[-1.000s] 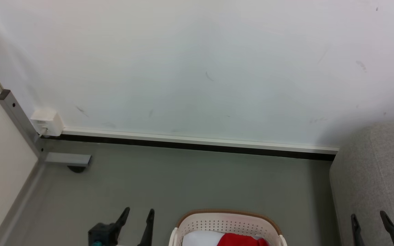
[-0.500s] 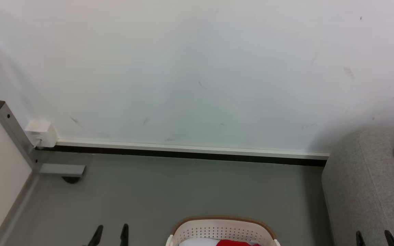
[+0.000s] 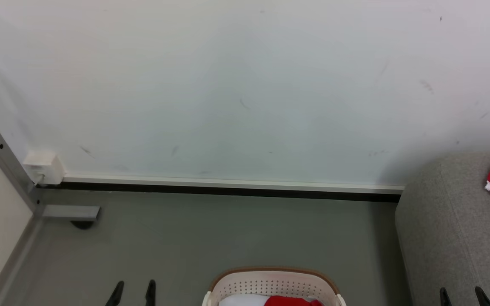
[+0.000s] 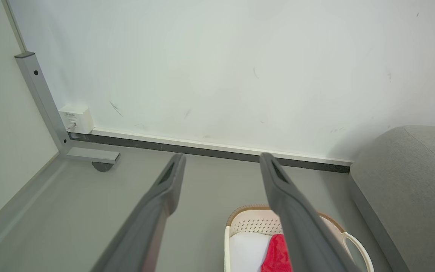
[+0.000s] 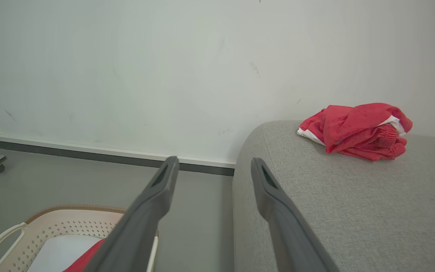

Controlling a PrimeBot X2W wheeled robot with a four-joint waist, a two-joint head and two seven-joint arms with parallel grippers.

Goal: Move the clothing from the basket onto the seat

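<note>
Scuffed white wall (image 3: 245,85) and grey floor (image 3: 228,229) dominate the head view. Basket (image 3: 272,284) is cut off at the bottom edge, its white and red clothing (image 4: 244,251) partly seen. Left end effector (image 4: 222,158) and right end effector (image 5: 214,162) both spread wide, empty. Versus 1.0 s ago: camera shifted, less finger length showing, more of the red pile (image 5: 357,128) on the seat (image 5: 353,211). Basket lies between the end effectors; seat ahead-right of the right one, red pile beyond. Metal post (image 4: 43,98) stands far left of the left one.

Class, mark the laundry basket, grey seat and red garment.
laundry basket (image 3: 270,287): head view, perforated wall.
grey seat (image 5: 353,204): right wrist view, bare top.
red garment (image 5: 357,126): right wrist view, upper fold.
</note>
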